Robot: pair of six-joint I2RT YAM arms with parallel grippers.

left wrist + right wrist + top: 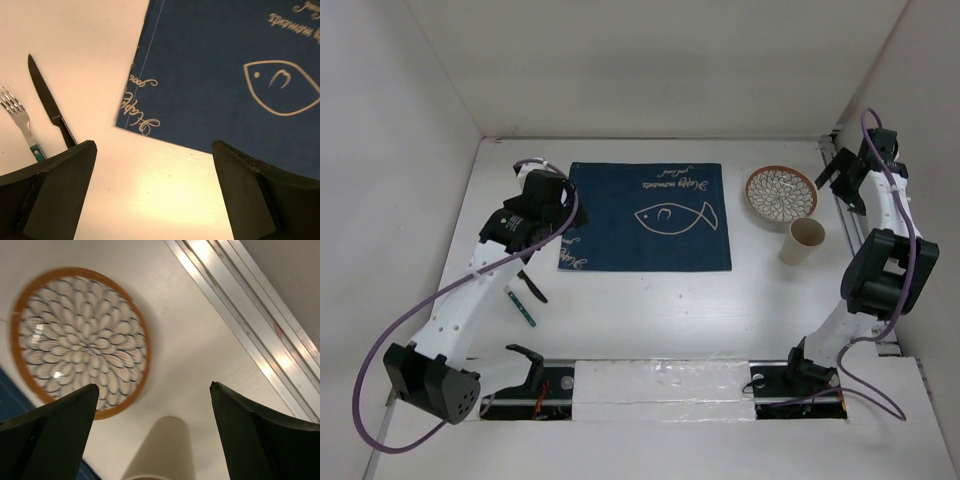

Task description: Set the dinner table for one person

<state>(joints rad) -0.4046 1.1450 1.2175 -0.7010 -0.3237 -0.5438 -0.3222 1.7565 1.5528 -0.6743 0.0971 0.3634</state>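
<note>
Left tool [154, 150] hangs spread over the mat [225, 75] corner; I see knife [47, 102] and fork [20, 120] beside it. Right tool [154, 387], spread, above plate [80, 340] and cup [167, 450].

Blue fish-print placemat [645, 220] in the middle, patterned plate [781, 192] and beige cup [802, 241] right of it, knife [47, 102] and fork [20, 120] left.

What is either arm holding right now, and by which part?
Nothing is held. The left gripper and the right gripper both have their jaws wide open with nothing between them.
</note>
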